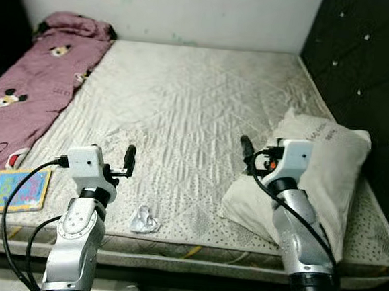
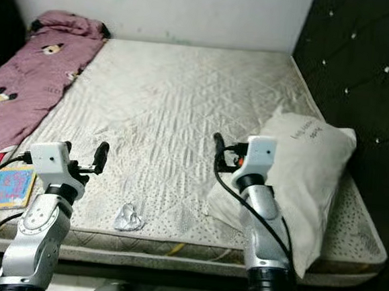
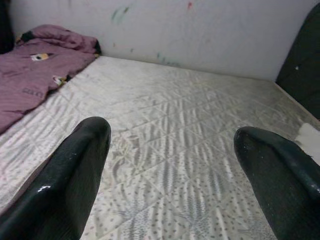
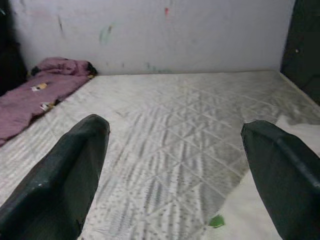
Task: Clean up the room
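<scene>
A bare quilted mattress [image 1: 184, 104] lies before me. On its right side rests a cream pillow [image 1: 328, 163]. A maroon blanket [image 1: 37, 86] with cartoon prints runs along the left side. Near the front edge sits a small crumpled white wrapper [image 1: 144, 220], and at the front left corner a colourful flat book [image 1: 17, 190]. My left gripper [image 1: 129, 158] hovers open over the front left of the mattress, just behind the wrapper. Beside the pillow's near left corner my right gripper [image 1: 247, 148] stands open, holding nothing. In the wrist views both pairs of fingers [image 3: 75, 170] [image 4: 65, 170] are spread wide above the mattress.
A black tufted headboard [image 1: 369, 65] lines the right side. A pale wall [image 1: 191, 10] with paint marks stands behind the bed. The blanket bunches up at the far left corner [image 1: 76, 23]. A dark object [image 1: 2, 22] stands left of the bed.
</scene>
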Available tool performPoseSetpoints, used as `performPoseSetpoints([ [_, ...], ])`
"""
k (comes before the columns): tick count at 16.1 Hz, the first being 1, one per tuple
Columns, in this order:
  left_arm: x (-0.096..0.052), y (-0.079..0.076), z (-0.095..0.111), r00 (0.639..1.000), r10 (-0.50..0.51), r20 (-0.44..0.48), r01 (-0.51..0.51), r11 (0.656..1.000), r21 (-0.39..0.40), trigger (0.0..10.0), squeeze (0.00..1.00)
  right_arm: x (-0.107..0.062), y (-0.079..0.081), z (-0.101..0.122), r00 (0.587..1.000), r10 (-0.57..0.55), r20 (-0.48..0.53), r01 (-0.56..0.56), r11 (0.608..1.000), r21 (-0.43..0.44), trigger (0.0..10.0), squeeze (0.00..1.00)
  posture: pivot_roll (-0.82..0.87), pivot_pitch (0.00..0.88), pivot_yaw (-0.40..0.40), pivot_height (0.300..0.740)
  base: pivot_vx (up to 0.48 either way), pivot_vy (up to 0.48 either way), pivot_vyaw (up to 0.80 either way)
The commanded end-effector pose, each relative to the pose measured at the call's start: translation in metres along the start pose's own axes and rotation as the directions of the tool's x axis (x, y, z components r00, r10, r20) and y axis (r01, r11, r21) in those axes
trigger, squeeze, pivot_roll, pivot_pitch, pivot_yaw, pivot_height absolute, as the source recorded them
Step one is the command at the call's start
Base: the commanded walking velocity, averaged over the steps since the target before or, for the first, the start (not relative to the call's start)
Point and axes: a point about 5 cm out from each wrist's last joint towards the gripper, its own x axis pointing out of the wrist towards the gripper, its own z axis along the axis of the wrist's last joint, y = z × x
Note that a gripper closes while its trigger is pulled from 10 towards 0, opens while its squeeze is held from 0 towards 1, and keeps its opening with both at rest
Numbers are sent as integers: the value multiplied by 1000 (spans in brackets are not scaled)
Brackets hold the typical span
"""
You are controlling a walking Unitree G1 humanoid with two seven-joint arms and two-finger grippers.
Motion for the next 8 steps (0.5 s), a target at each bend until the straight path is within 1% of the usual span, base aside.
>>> performPoseSetpoints([
  [1, 1, 3, -1, 1000, -1, -15, 1, 1000, 4, 10000, 0, 2, 3, 0, 1000, -7, -5, 6, 1000, -15, 10000, 0, -91, 0, -4, 740, 0, 480, 0],
  [3, 1, 2, -1, 1000, -2, -19, 2, 1000, 3, 10000, 0, 3, 3, 0, 1000, -1, 5, 1, 999, -38, 10000, 0, -91, 0, -4, 740, 0, 480, 0],
  [4, 1, 2, -2, 1000, -4, -19, 4, 1000, 3, 10000, 0, 4, 5, 1, 1000, 21, 18, -20, 999, -51, 10000, 0, -91, 0, -4, 740, 0, 480, 0],
  [5, 1, 2, -2, 1000, -5, -20, 5, 1000, 4, 10000, 0, 4, 5, 2, 999, 20, 27, -18, 997, -75, 10000, 0, -91, 0, -4, 740, 0, 480, 0],
  [6, 1, 2, -2, 1000, -6, -20, 6, 1000, 2, 10000, 0, 4, 4, 2, 1000, 3, 24, -1, 996, -93, 10000, 0, -92, 0, -4, 740, 0, 480, 0],
  [8, 1, 2, -2, 1000, -7, -18, 6, 1000, -4, 10000, 0, 4, 2, 2, 1000, -17, 22, 19, 995, -99, 10000, 0, -92, 0, -5, 740, 0, 480, 0],
])
